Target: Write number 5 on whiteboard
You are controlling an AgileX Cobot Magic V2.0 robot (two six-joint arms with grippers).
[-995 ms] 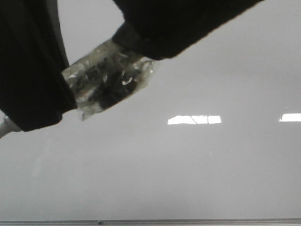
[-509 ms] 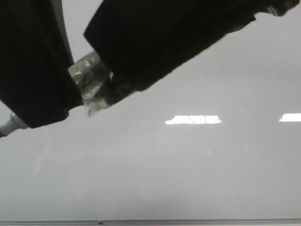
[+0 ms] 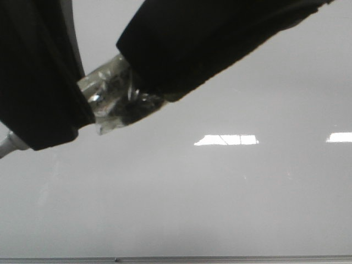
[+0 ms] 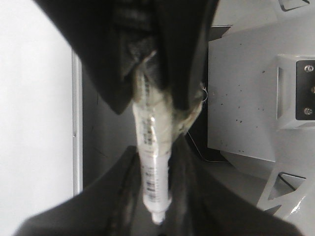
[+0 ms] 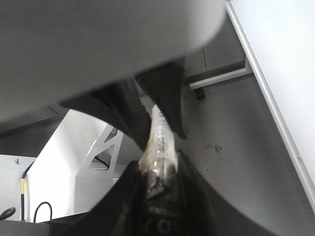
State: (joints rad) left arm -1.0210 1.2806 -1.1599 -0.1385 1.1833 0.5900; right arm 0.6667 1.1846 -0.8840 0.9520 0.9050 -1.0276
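Stage: the marker, wrapped in clear tape, sits between two dark grippers in the upper left of the front view, above the whiteboard. It looks like a hand-over or a re-grip, so writing has not begun, as far as I can judge.

Done so far: no black stroke shows anywhere on the visible board. The number 5 is not there; only bright light reflections mark the glossy face.

Left to do: settle the marker in one gripper, bring its tip to the board, and draw the whole figure.

Left gripper: fingers clenched on the taped marker body, one on each side; the barrel runs down the middle of the left wrist view, its white end at the lower centre.

Right gripper: fingers also closed against the marker, gripping it from both sides at the centre of the right wrist view.

Whiteboard position: fills the lower and right parts of the front view, with its thin metal edge strip along the bottom; a strip of it shows at the left edge of the left wrist view and at the upper right of the right wrist view.

Count: one whiteboard, one marker, two grippers, zero written digits.
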